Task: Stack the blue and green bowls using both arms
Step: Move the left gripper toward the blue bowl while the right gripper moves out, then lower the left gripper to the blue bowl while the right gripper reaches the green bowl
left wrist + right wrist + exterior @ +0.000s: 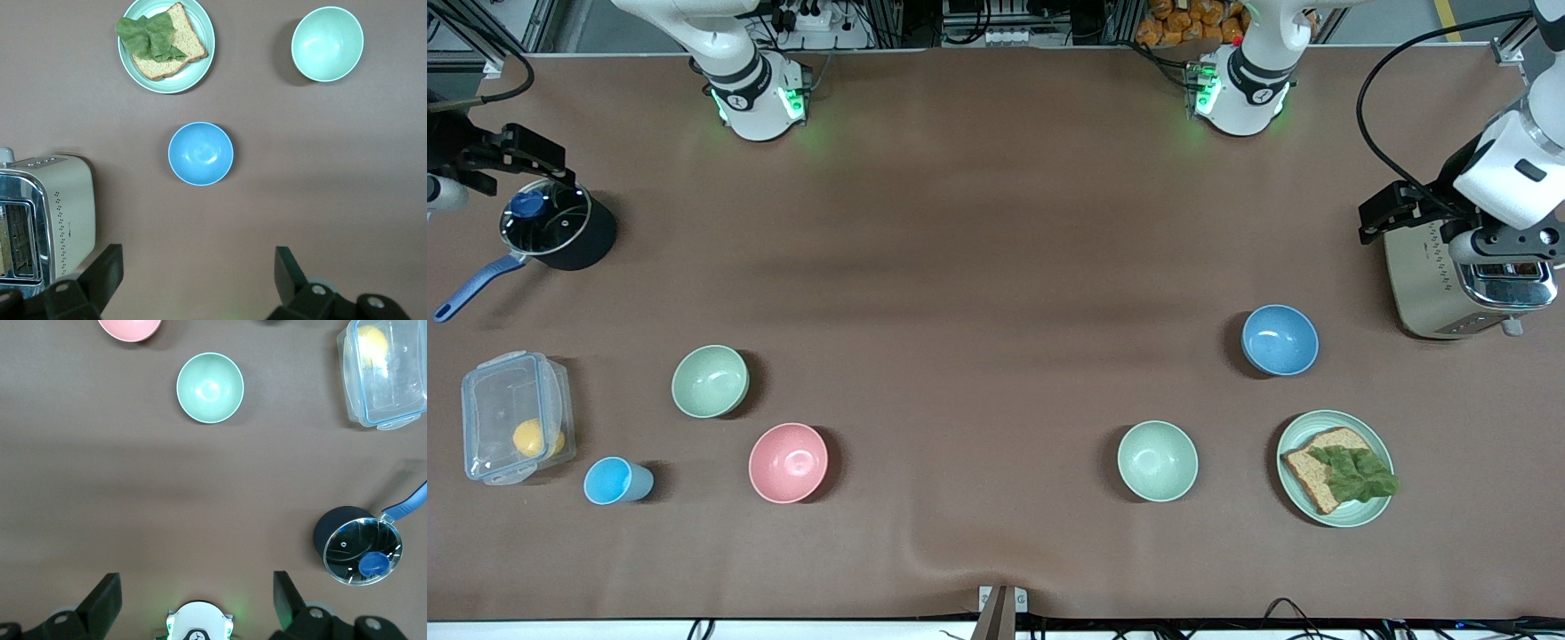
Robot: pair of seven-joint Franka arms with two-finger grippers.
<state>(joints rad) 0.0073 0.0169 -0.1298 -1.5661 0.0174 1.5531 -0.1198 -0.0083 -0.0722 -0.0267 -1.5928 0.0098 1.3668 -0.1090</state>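
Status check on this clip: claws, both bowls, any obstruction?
Left claw open over toaster; right claw open over pot. Blue bowl, green bowl apart, untouched. Nothing between them.

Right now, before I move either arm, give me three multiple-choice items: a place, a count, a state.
1. The blue bowl sits toward: A the left arm's end; B the right arm's end; C the middle.
2. Bowls on the table: A two; B four; C six.
3. The left gripper up by the toaster and right gripper up by the pot are: A open, empty; B shut, empty; C holding bowls.
1 A, near the toaster. 2 B: blue, pink bowl, green bowl, pale green bowl. 3 A: fingers apart, nothing between.
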